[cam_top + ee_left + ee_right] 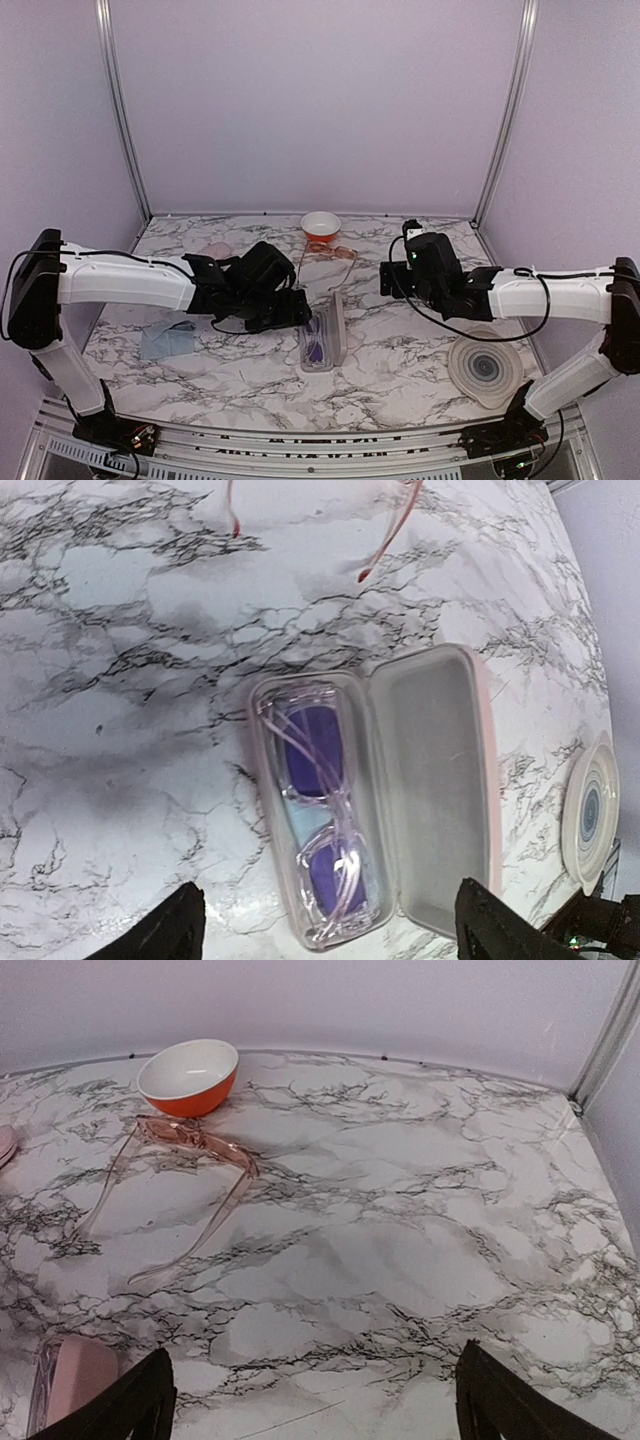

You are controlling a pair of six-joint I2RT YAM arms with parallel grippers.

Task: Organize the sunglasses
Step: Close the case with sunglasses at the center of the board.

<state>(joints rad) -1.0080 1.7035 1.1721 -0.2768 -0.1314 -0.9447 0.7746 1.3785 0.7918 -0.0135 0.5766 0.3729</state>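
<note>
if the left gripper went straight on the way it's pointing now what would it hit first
The left gripper would most likely meet the purple-lensed sunglasses lying in the open pink case; depth is unclear, so the case's rim could come first.

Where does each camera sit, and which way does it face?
Top external: above and behind the bases, looking down at the table; left arm and right arm show.
Left wrist: looks down on the open case holding purple-lensed sunglasses; left hand shows, open.
Right wrist: faces the back wall, over pink sunglasses and orange bowl; right hand shows, open.
Shared: both wrist views catch the case and pink sunglasses.
</note>
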